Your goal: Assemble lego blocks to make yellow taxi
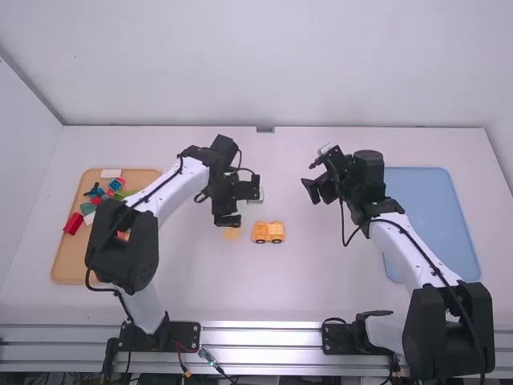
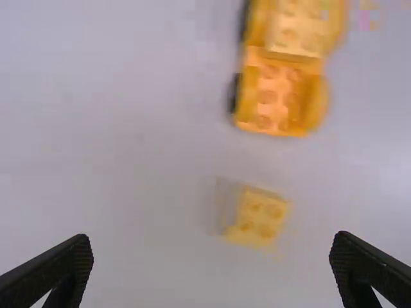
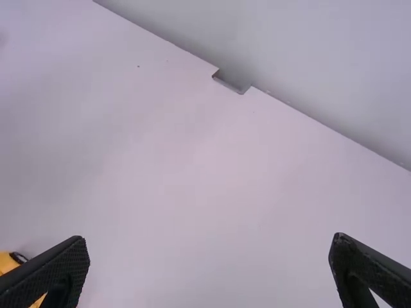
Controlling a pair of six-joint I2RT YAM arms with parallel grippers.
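In the high view my left gripper [image 1: 243,203] is over the middle of the table, its fingers apart. Close by stand an orange-yellow toy car [image 1: 268,232] and, to the car's left, a small yellow block [image 1: 232,233]. The left wrist view has the block [image 2: 260,215] lying apart from the car [image 2: 270,96], with that gripper [image 2: 212,266] open and nothing between its fingers. Right of the car and farther back, my right gripper [image 1: 311,176] is open; the right wrist view has this gripper [image 3: 209,266] empty, and part of the car [image 3: 9,264] by one finger.
A wooden tray [image 1: 66,261] with loose bricks in several colours lies on the left, partly under the left arm. On the right lies a blue tray [image 1: 429,210], partly behind the right arm. A pale piece [image 1: 256,199] shows beside the left gripper. Bare white table [image 1: 321,281] lies between the arms.
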